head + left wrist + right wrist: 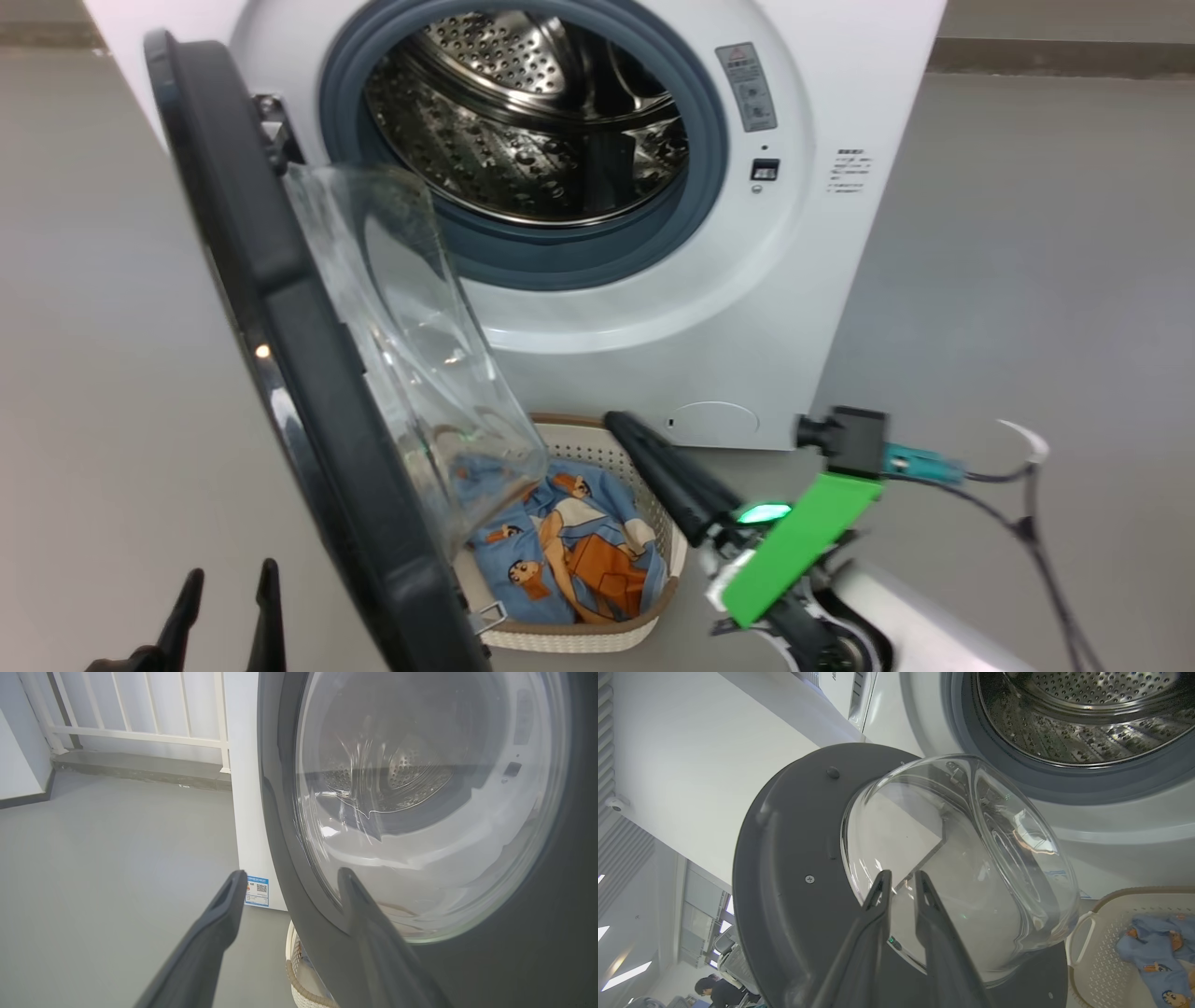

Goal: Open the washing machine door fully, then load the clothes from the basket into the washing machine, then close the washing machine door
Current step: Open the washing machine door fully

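The left gripper (231,597) gapes wide and empty; its wrist view adds a blue sticker (257,891) low on the washing machine (794,280), print too small to read. The door (280,308) stands open just ahead of it, hiding part of the basket (579,639). The right gripper (902,878), fingers narrowly parted and empty, points at the door's glass; the clothes (560,551) lie in the basket beside it.
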